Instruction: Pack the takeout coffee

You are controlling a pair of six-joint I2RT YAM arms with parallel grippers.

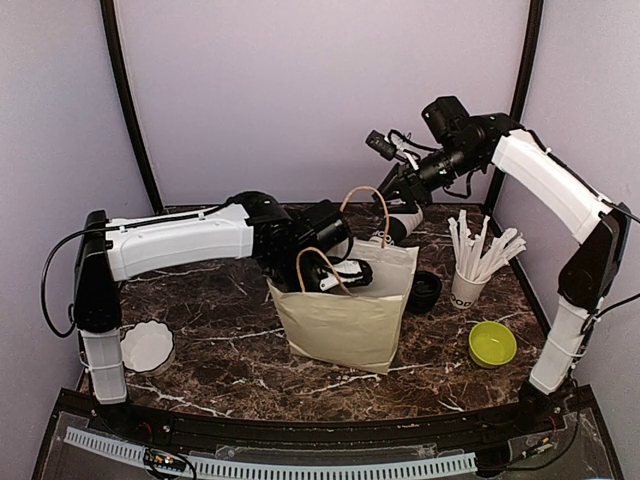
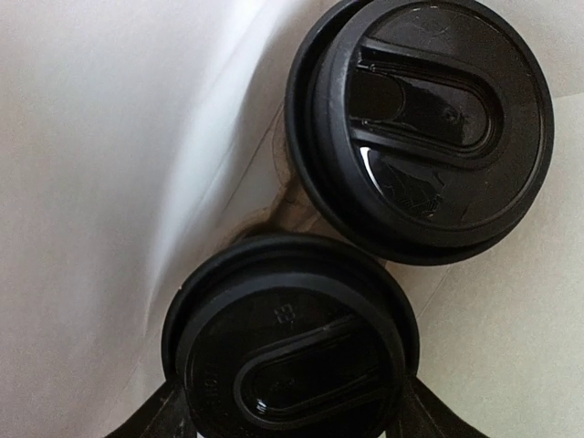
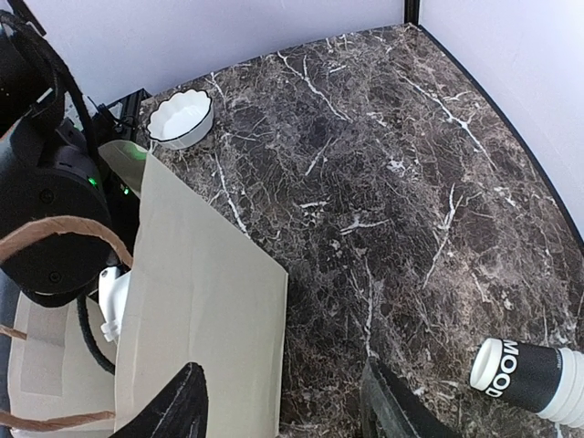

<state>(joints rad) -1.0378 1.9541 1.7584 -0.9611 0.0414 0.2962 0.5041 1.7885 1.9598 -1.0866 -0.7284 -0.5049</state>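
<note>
Two round glossy black plastic lids (image 2: 420, 119) inside creased paper bag (image 1: 345, 320); left pincer (image 2: 290, 415) grips nearer lid; right pincer (image 3: 283, 406) open.

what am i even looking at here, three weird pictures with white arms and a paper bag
Two white robot arms are bolted to a dark marble table, each ending in a two-fingered pincer. The wide picture is taken from above and behind them; the other two come from small cameras on their wrists.

The left arm reaches into the brown paper bag. Its camera looks down inside at two black-lidded coffee cups: one by the bag wall, the other between the left pincer fingers, jaws around it.

The right pincer hangs open over the bag's far edge, holding nothing.

Also on the table: a white scalloped dish, a green bowl, a cup of white sticks, a black lid and a cup lying on its side.
</note>
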